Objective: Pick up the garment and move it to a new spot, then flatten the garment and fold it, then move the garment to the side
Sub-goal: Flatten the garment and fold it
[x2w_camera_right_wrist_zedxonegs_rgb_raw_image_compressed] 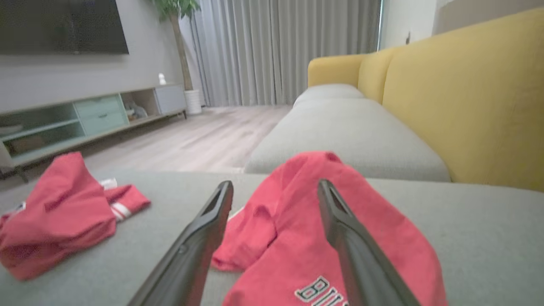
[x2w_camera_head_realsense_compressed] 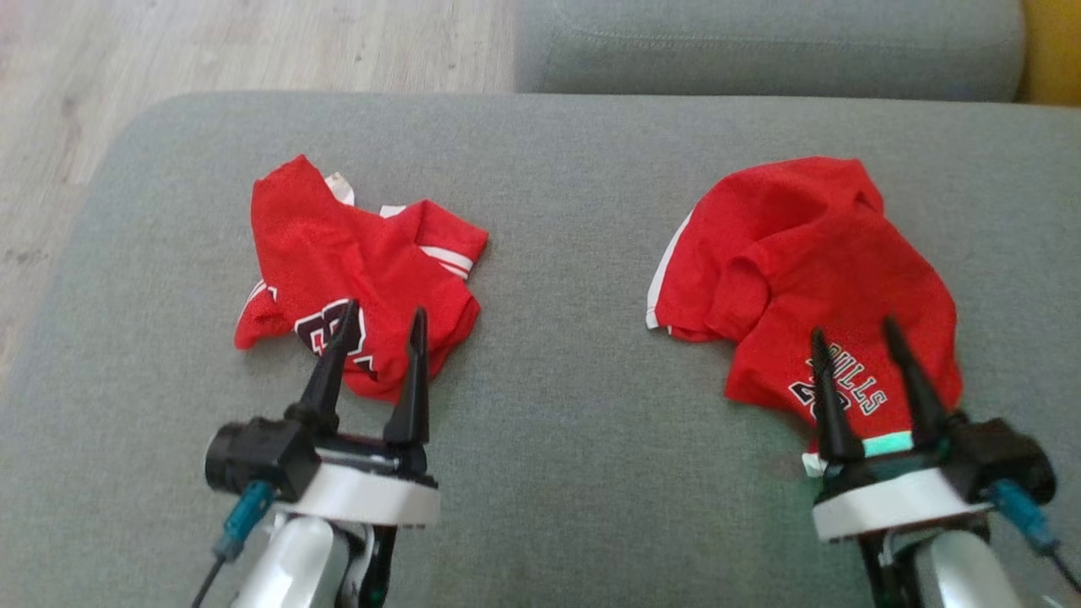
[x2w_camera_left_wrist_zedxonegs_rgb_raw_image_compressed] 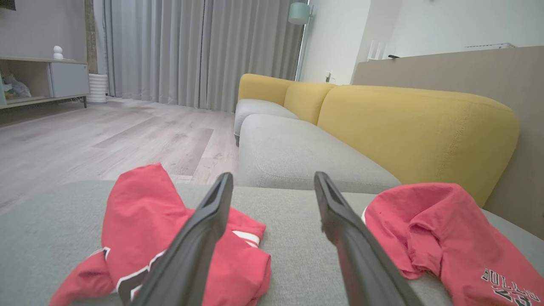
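Grey sofa seat [x2w_camera_head_realsense_compressed: 574,405], broad, carrying everything; pale wood floor [x2w_camera_head_realsense_compressed: 211,51] beyond its far-left edge; grey curtains [x2w_camera_left_wrist_zedxonegs_rgb_raw_image_compressed: 191,51] and a yellow backrest [x2w_camera_left_wrist_zedxonegs_rgb_raw_image_compressed: 416,131] farther off. Two crumpled red garments, well apart: left garment [x2w_camera_head_realsense_compressed: 355,262] with dark numerals, right garment [x2w_camera_head_realsense_compressed: 811,262] with white lettering near its front edge. My left tool [x2w_camera_head_realsense_compressed: 384,310] poised over the first's near edge, my right tool [x2w_camera_head_realsense_compressed: 853,328] over the second's; both with fingers spread, holding nothing.
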{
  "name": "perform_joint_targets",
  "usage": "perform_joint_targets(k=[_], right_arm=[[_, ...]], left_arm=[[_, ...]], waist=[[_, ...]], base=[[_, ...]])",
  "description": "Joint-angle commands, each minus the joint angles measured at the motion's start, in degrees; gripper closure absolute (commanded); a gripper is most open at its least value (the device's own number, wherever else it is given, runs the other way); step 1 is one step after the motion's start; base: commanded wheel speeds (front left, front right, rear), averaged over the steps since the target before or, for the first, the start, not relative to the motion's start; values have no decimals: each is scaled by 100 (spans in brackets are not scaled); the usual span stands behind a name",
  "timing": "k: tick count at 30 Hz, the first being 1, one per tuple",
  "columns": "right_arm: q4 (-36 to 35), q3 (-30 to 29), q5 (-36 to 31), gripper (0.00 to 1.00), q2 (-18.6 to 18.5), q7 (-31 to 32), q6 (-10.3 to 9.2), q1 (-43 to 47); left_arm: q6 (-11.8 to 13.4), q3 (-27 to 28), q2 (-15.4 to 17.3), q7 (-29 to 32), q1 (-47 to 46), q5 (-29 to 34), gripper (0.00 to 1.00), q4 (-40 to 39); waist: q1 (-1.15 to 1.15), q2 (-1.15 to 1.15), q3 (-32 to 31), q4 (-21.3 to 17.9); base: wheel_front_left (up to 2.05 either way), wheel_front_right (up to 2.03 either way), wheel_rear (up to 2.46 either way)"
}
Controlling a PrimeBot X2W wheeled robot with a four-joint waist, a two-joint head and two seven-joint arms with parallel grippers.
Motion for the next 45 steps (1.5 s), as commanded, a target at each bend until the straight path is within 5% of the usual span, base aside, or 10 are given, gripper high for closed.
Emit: perform_joint_targets(k=[1,19,20,21,39,45], right_arm=[[-51,121,-50,0,-30,-18,-4,-268],[1803,353,-667,0,-30,1088,-4,-1117],[1850,353,-653,5,-30,1122,-4,-1137],[1881,358,-633,100,-30,1128,-4,-1157],[1437,711,48,100,-30,504,-4,-1666],[1112,1231,1057,100,-30,605,-4,-2428]], left_arm=[[-35,245,-1,-30,-303,44,0,-155],[-417,589,-339,-30,-541,284,0,-37],[-431,601,-350,-30,-555,292,0,-29],[-444,613,-360,-30,-569,300,0,-16],[-508,769,-437,-30,-397,261,0,138],[-481,839,-441,-30,-270,174,0,130]], waist=[[0,0,55,30],[0,0,741,350],[0,0,750,359],[0,0,752,367],[0,0,117,406],[0,0,-141,454]], base=[[0,0,0],[0,0,0],[0,0,0],[0,0,0],[0,0,0],[0,0,0]])
